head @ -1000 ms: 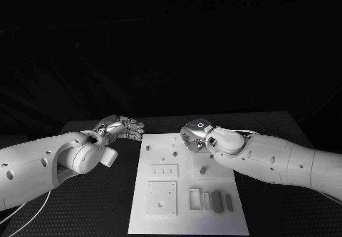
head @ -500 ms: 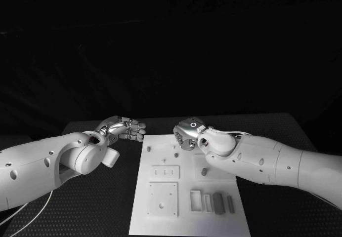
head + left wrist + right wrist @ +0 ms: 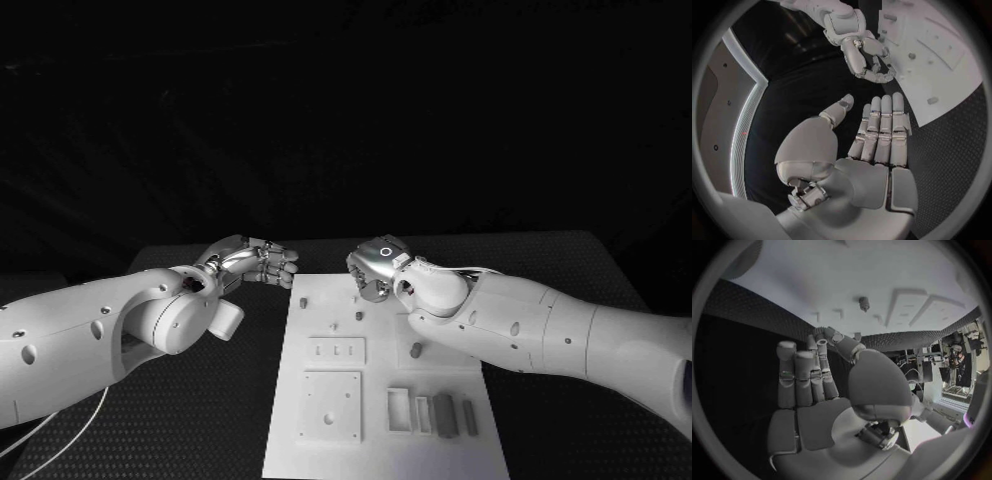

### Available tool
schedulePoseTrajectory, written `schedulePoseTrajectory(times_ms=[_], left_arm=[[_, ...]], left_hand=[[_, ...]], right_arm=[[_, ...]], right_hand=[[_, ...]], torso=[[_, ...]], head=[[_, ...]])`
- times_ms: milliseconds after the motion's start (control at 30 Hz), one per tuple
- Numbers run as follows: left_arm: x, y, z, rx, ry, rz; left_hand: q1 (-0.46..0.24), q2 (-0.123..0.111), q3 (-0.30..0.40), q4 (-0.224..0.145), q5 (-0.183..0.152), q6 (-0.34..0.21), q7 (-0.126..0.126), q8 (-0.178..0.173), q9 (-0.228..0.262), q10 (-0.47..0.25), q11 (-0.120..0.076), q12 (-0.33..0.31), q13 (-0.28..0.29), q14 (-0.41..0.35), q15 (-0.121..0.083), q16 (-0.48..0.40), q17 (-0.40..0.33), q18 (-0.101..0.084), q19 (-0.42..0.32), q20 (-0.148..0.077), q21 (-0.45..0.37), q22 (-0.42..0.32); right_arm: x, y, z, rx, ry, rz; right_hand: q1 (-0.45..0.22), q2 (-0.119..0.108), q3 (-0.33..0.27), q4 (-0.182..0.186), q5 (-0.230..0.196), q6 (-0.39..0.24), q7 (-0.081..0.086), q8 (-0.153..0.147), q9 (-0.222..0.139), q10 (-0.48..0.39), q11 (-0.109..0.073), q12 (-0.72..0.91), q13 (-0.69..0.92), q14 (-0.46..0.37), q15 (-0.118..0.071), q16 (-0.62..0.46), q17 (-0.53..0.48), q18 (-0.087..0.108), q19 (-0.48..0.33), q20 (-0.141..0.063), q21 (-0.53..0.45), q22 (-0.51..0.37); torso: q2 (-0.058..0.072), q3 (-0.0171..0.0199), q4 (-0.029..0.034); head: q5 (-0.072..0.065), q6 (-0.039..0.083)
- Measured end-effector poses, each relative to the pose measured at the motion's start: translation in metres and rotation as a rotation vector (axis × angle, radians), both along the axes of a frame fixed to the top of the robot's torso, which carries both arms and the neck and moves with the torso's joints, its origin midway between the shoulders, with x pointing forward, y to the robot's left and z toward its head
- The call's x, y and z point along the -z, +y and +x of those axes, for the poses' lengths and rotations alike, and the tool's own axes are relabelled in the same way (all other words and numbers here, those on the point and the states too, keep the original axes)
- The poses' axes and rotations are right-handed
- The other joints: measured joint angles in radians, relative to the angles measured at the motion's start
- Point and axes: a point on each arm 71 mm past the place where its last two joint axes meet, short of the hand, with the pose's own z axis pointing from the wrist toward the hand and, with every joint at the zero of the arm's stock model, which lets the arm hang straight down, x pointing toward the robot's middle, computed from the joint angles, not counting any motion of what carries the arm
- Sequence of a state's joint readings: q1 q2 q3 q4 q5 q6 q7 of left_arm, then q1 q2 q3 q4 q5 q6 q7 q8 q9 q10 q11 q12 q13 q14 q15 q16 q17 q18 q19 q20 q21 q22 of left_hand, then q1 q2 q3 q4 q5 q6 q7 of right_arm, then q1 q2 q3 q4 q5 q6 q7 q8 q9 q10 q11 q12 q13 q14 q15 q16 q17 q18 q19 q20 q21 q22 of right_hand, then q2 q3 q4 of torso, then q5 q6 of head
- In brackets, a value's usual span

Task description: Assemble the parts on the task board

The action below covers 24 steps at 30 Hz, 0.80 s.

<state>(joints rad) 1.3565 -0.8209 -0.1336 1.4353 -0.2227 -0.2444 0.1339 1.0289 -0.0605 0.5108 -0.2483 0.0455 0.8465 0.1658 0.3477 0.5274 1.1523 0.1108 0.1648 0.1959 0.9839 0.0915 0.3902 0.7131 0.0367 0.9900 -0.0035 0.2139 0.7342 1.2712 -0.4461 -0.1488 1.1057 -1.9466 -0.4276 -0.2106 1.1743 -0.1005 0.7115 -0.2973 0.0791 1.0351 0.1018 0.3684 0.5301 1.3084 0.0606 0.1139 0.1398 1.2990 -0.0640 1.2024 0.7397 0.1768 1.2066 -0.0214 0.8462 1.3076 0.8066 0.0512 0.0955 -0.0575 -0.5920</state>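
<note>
White board: task board [image 3: 378,400] unchanged (grey parts [image 3: 444,412] in place).
Right hand [image 3: 372,268]: shifted left, fingers apart, empty.
Left hand [image 3: 254,262]: unmoved, fingers extended, empty.

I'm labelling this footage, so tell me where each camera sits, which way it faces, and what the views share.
Head view: on the robot's head, looking down at the black table and the task board; both white arms show, left hand and right hand at the board's far end.
Left wrist view: behind the left hand, its fingers apart and empty; beyond lie the right hand and the board.
Right wrist view: behind the right hand, facing the board.
Shared: all three show the board.
</note>
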Motion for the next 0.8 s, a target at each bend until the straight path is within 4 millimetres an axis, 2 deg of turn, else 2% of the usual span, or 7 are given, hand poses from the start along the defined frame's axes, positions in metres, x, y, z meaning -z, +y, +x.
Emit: schedulePoseTrajectory(times_ms=[200,300,433,800], left_arm=[[-0.0029,-0.0009,0.0002,0.003,-0.006,0.000],[-0.0043,-0.0015,-0.0001,0.005,-0.008,0.000],[-0.0056,-0.0015,0.0000,0.006,-0.011,0.000],[-0.0071,-0.0024,0.0001,0.009,-0.014,0.001]], left_hand=[[0.000,0.000,0.000,0.000,0.000,0.000,0.000,0.000,0.000,0.000,0.000,0.000,0.001,0.000,0.000,0.000,0.001,0.000,0.000,0.000,0.000,0.000],[0.000,0.000,0.000,0.000,0.000,0.000,0.000,0.000,0.000,0.000,0.000,0.000,0.001,0.000,0.000,0.000,0.001,0.000,0.000,0.000,0.000,0.000],[0.000,0.000,0.000,0.000,0.000,0.000,0.000,-0.004,0.000,0.000,0.000,0.000,0.001,0.000,0.000,0.000,0.001,0.010,0.000,0.000,0.000,0.000],[0.000,0.000,0.000,0.000,0.000,0.000,0.000,-0.004,0.000,0.003,0.003,-0.004,0.002,0.000,0.000,0.000,0.002,0.010,0.000,0.000,0.000,0.001]], right_arm=[[-0.0002,0.0033,0.0015,-0.001,-0.007,-0.001],[-0.0002,0.0036,0.0021,-0.001,-0.008,-0.002],[0.0003,0.0032,0.0031,0.002,-0.008,-0.005],[0.0015,0.0048,0.0053,0.006,-0.007,-0.010]], right_hand=[[0.000,0.000,0.001,0.001,0.000,0.000,0.000,-0.002,0.000,0.000,0.000,0.000,0.000,0.000,0.000,0.000,0.000,0.000,0.002,0.001,0.000,0.000],[0.000,0.000,0.002,0.002,0.000,0.000,0.000,-0.003,0.000,0.000,0.000,0.001,0.000,0.000,0.000,0.000,0.000,0.000,0.002,0.001,0.000,0.000],[0.000,0.000,0.002,0.002,0.000,0.000,0.000,-0.003,0.000,0.000,0.000,0.001,0.000,0.000,0.000,0.000,0.000,0.000,0.002,0.001,0.000,0.000],[0.000,0.000,0.002,0.002,-0.002,0.000,0.000,-0.003,0.002,0.000,0.000,0.001,0.000,-0.002,0.002,0.000,0.000,0.000,0.004,0.000,0.000,0.000]], torso=[[0.002,0.0000,0.0014],[0.002,0.0000,0.0015],[0.004,-0.0001,0.0015],[0.003,-0.0011,-0.0002]], head=[[0.002,0.000],[0.004,-0.002],[0.006,-0.006],[0.008,-0.012]])
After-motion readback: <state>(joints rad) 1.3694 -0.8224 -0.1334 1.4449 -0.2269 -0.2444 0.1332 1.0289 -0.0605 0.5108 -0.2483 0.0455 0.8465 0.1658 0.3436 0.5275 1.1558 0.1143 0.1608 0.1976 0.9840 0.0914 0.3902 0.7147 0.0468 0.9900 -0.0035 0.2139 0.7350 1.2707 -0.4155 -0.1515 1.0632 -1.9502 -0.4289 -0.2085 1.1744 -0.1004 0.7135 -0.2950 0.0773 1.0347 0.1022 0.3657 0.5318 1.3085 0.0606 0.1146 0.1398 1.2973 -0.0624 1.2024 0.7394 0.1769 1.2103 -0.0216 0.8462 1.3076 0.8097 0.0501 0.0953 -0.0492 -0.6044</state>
